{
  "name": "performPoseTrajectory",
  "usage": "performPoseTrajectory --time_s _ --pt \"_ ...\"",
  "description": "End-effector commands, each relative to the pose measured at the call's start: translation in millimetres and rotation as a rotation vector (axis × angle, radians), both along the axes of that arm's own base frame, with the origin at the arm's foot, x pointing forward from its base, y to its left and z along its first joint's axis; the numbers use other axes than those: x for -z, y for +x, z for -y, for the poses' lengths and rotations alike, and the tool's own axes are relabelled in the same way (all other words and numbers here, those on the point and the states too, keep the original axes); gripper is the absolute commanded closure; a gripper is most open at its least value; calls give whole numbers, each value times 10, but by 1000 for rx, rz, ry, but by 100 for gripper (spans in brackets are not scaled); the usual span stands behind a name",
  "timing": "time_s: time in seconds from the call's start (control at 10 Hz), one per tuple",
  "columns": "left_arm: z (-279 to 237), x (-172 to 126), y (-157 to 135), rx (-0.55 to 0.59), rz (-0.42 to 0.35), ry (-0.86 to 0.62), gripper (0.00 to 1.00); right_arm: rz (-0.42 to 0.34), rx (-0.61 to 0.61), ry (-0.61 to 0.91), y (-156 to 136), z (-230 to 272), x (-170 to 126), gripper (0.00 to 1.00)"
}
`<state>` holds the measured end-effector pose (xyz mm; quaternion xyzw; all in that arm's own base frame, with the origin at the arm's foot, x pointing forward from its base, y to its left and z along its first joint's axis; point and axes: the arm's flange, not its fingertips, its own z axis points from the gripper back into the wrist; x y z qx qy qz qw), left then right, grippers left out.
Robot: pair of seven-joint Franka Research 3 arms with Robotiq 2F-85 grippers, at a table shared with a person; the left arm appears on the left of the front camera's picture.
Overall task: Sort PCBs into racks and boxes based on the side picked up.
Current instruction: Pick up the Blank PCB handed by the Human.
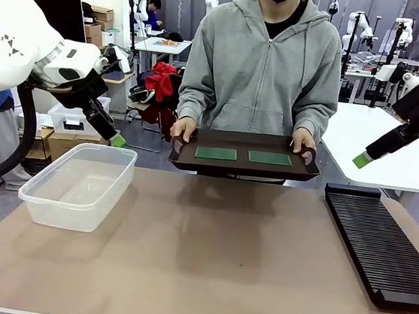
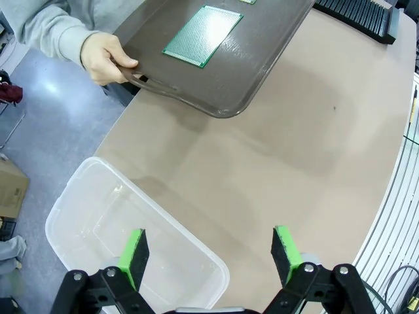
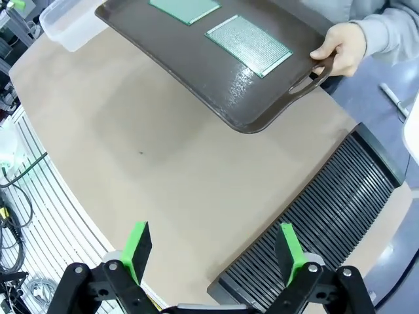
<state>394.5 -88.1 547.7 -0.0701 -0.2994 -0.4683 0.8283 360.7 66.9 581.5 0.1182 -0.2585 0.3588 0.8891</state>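
Green-padded left gripper (image 2: 209, 243) spread wide and empty, above the near corner of the clear tub (image 2: 163, 212); right gripper (image 3: 213, 241) likewise wide apart, holding nothing, above the near end of the black slotted rack (image 3: 327, 216). Farther off, bare tan table (image 1: 220, 264) between tub and rack. Beyond, over the far edge, dark brown tray (image 1: 193, 164) in a person's hands (image 1: 183, 129), two green circuit boards (image 1: 216, 152) flat side by side on it.
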Motion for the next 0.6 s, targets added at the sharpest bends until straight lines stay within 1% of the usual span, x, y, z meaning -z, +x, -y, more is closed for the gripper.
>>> performPoseTrajectory --time_s 0.0,0.3,0.4,0.5 --pt "-37 -159 -51 52 10 0 0 31 -30 40 -9 78 -100 0" --pt "-39 -345 -115 68 55 -10 0 58 -46 68 -68 130 -287 0" --pt "-49 -435 -133 71 86 -9 0 80 -42 79 -87 125 -341 0" --pt "-53 -503 -148 71 101 -21 0 106 -45 89 -109 127 -392 0"
